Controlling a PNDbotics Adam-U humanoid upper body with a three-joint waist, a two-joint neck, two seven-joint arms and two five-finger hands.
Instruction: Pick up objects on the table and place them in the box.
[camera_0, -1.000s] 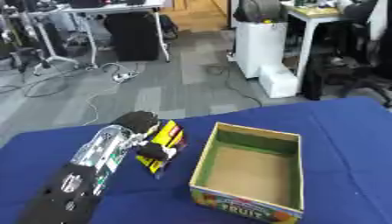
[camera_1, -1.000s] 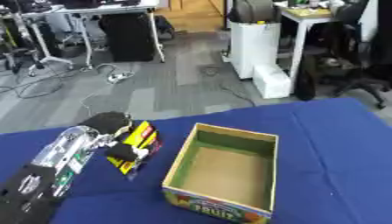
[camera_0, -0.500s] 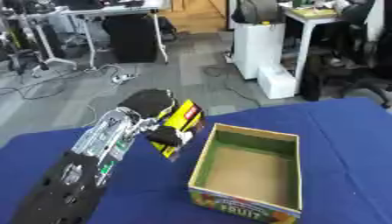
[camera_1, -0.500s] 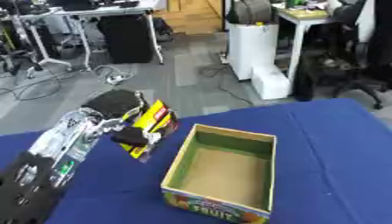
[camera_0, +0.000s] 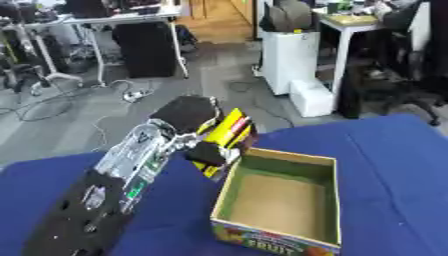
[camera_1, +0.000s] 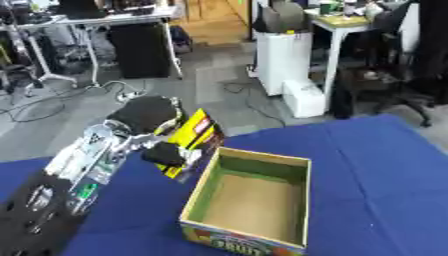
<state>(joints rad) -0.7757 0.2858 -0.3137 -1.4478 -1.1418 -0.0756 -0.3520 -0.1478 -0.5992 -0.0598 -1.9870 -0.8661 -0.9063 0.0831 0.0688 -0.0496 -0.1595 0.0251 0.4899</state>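
Left hand (camera_0: 188, 116) is gripping a yellow packet (camera_0: 226, 137), holding it raised beside the far-left corner of the open box (camera_0: 278, 200) on the blue table (camera_0: 394, 165).

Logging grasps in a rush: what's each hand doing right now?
Left hand: shut on the yellow packet, beside the box.
Right hand: not in view.
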